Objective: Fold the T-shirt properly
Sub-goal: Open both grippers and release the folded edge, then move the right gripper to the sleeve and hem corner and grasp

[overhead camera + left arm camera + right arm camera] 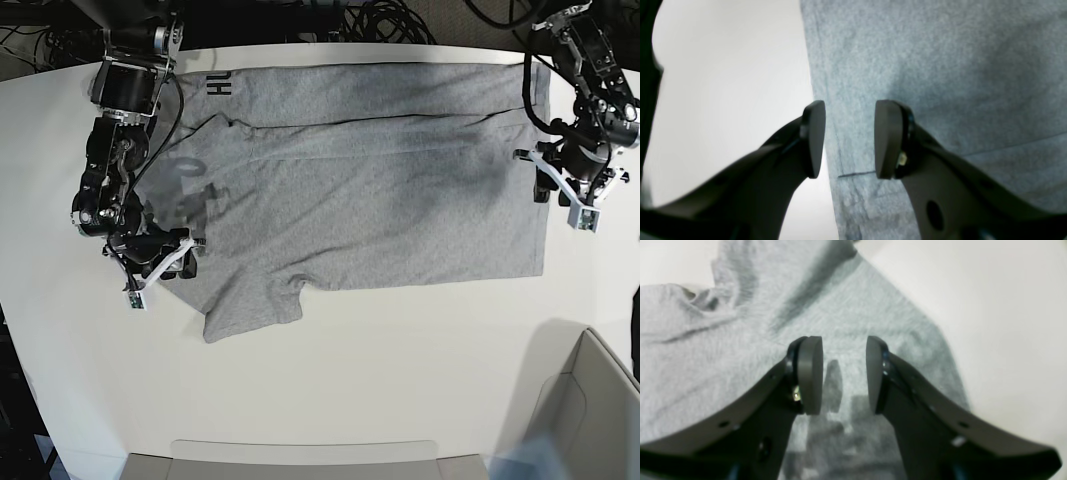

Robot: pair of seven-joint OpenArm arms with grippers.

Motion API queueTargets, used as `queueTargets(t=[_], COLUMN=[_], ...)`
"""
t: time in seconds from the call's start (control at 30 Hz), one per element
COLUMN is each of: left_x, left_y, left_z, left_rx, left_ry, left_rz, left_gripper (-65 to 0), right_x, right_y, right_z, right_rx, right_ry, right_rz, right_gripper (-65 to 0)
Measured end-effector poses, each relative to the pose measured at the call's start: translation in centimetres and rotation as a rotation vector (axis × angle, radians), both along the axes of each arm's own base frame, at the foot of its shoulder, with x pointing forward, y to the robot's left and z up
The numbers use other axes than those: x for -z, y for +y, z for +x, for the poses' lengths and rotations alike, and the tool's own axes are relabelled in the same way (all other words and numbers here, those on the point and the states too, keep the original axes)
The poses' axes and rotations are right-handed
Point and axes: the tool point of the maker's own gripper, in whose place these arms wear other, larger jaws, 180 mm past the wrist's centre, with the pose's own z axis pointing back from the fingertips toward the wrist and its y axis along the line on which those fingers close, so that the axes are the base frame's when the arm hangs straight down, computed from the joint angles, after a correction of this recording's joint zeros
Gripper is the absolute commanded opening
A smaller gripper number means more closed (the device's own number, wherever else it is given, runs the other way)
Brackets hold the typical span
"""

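Observation:
The heather-grey T-shirt (370, 190) lies spread on the white table (400, 370), its far part folded over so black lettering (220, 87) shows at the upper left. My left gripper (545, 185) is open at the shirt's right edge. In the left wrist view it (849, 140) straddles the hemmed edge (835, 133), one finger over the bare table and the other over cloth. My right gripper (186, 257) is open at the shirt's left side near a sleeve (250, 310). In the right wrist view it (844, 373) hovers over wrinkled cloth (740, 350), holding nothing.
A grey bin (590, 410) stands at the lower right corner. A tray edge (300, 460) runs along the front. Black cables (390, 20) lie beyond the table's far edge. Bare white table lies in front of the shirt.

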Motion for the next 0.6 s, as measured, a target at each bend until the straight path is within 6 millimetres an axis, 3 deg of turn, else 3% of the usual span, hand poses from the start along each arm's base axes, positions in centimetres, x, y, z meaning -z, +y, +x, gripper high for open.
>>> queueTargets(t=[0.17, 0.43, 0.6], left_x=[0.0, 0.1, 0.2], left_y=[0.0, 0.1, 0.2], left_z=[0.0, 0.0, 0.0], left_rx=[-0.004, -0.006, -0.01], left_ry=[-0.002, 0.002, 0.004], left_rz=[-0.002, -0.007, -0.006], left_gripper=[-39.8, -39.8, -39.8], right_x=[3.8, 3.6, 1.8], right_y=[-1.5, -0.2, 0.5], right_z=[-3.2, -8.0, -9.2], right_rx=[0.126, 0.098, 0.096], right_ry=[0.117, 0.16, 0.145], right_rz=[0.008, -0.014, -0.022], right_gripper=[-43.2, -43.2, -43.2])
